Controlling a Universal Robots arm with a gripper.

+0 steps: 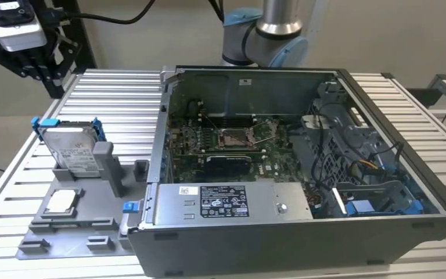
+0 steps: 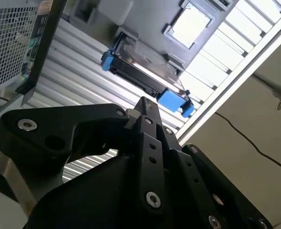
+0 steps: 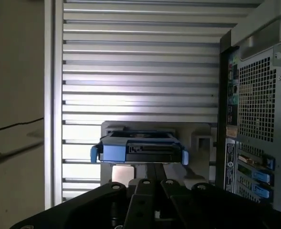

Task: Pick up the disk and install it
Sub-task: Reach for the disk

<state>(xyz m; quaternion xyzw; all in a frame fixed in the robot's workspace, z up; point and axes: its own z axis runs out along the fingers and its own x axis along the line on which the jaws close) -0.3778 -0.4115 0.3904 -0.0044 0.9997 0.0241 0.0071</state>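
1. Gripper (image 1: 41,70): it hangs above the far corner of the table (image 1: 107,104), at the exterior view's left. It is well apart from the disk (image 1: 72,148).
2. Gripper state: in both wrist views the black fingers (image 2: 147,102) (image 3: 155,167) lie pressed together. Nothing is between them.
3. Disk: it stands on edge, leaning back, in a slot of the grey fixture (image 1: 76,232). The fixture lies on the table, just beside the case (image 1: 285,244), at the exterior view's left. The blue frame tabs show at both upper corners.
4. Wrist views: the disk (image 2: 145,71) (image 3: 138,149) lies beyond the fingertips, untouched.
5. Chip (image 1: 63,200): it lies flat on the fixture, in front of the disk.
6. Case: it lies open on its side, with the board exposed. A grey labelled box (image 1: 231,200) sits along its near wall.
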